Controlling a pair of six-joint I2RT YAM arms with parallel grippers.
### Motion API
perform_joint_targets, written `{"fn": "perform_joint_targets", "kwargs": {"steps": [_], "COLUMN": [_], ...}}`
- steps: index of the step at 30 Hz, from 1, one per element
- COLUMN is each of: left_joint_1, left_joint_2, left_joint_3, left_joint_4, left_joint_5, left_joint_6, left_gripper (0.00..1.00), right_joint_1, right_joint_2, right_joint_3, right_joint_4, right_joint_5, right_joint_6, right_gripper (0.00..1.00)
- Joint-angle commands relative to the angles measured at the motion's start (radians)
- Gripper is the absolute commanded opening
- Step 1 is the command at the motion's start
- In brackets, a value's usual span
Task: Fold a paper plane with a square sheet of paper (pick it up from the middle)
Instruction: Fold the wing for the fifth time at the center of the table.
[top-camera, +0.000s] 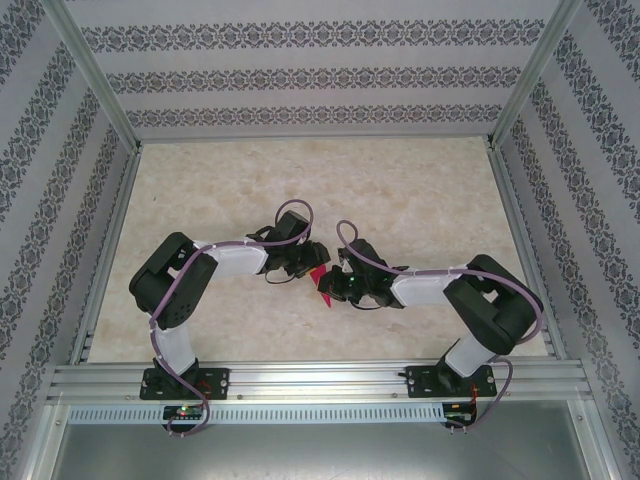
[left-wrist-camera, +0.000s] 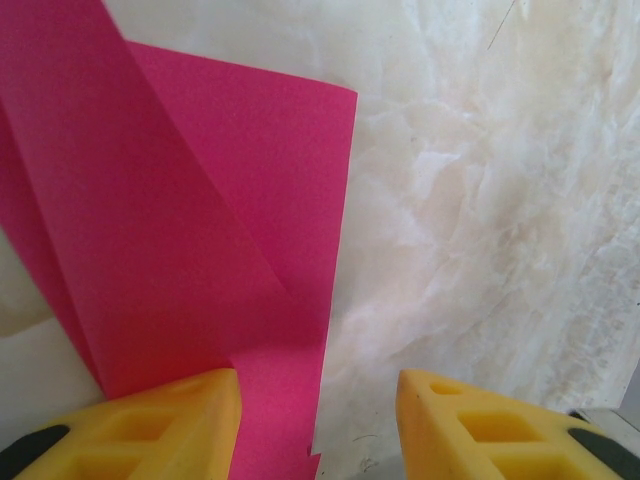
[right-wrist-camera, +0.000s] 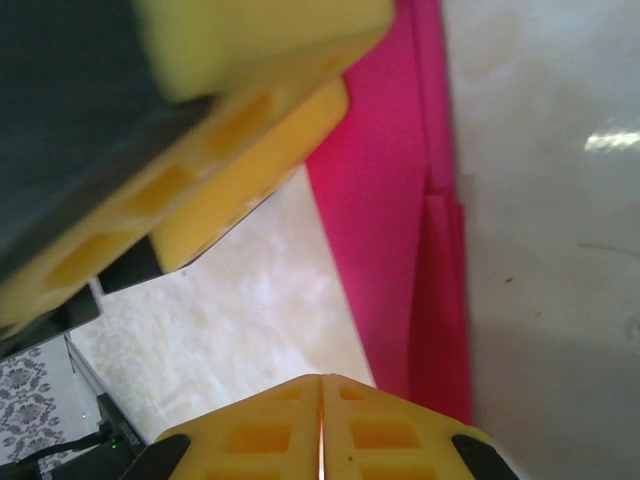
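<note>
The thin magenta-pink square sheet of paper (top-camera: 322, 281), light and floppy, is being worked over the worktop's (top-camera: 400, 180) middle; left gripper (left-wrist-camera: 318, 390) is being seen released, right gripper (right-wrist-camera: 321, 400) clenched; pinching its folded spine is being advised.

Cream marble-look tabletop (top-camera: 400, 190) fills the middle, evenly lit, with a soft glare patch (right-wrist-camera: 610, 140). Grey damask-banded wallpaper (top-camera: 300, 75) wraps three sides. Aluminium rails (top-camera: 320, 380) run along the near edge, slim posts (top-camera: 93, 75) rising at the corners.
</note>
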Motion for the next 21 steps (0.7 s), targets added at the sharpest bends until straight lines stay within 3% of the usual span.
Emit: {"fn": "perform_joint_targets", "kwargs": {"steps": [1,8,17,21], "left_joint_1": [-0.011,-0.008,0.029,0.031], "left_joint_2": [0.040,0.021,-0.077,-0.145], "left_joint_3": [0.002,0.034,0.128,0.086], "left_joint_4": [-0.054,-0.078,-0.111,-0.127], "left_joint_5": [0.001,0.000,0.054,0.036], "left_joint_6": [0.022,0.079,0.213,0.225], "left_gripper": [0.48,0.49,0.63,0.62], "right_joint_1": [-0.011,-0.019,-0.027,-0.037], "right_joint_2": [0.042,0.092,0.146,0.152], "right_joint_3": [0.030,-0.055,-0.078,-0.062], "right_joint_4": [0.046,-0.062,-0.072,-0.081], "right_joint_5": [0.008,0.022,-0.032,-0.033], "right_joint_6": [0.006,-0.037,-0.079,-0.085], "right_gripper": [0.10,0.05,0.02,0.02]}}
